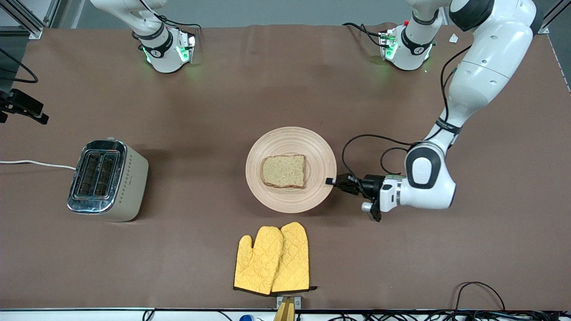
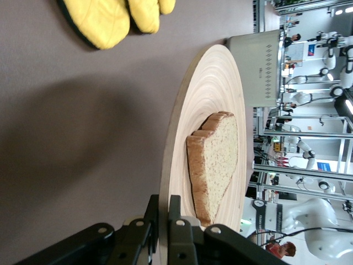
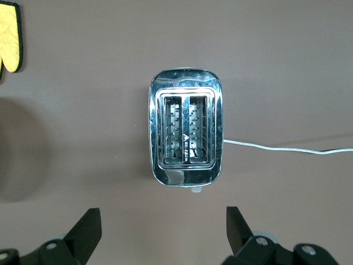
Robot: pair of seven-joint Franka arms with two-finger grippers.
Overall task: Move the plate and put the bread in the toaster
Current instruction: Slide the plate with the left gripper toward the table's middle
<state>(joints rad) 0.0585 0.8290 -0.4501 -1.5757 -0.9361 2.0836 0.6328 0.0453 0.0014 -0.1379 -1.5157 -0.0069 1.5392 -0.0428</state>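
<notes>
The round pale wooden plate (image 1: 290, 142) is at the middle of the table with the brown bread slice (image 1: 283, 171) lying flat on it. My left gripper (image 1: 332, 181) is shut on the plate's rim at the side toward the left arm's end. In the left wrist view its fingers (image 2: 175, 221) pinch the rim of the plate (image 2: 209, 94), with the bread (image 2: 218, 154) just past them. The beige toaster (image 1: 107, 178) stands toward the right arm's end, slots up. My right gripper (image 3: 161, 229) is at the left edge of the front view. It is open and empty, high over the toaster (image 3: 186, 130).
A pair of yellow oven mitts (image 1: 273, 258) lies nearer the front camera than the plate; they also show in the left wrist view (image 2: 110, 16). The toaster's white cord (image 1: 35, 163) runs off the table's edge at the right arm's end.
</notes>
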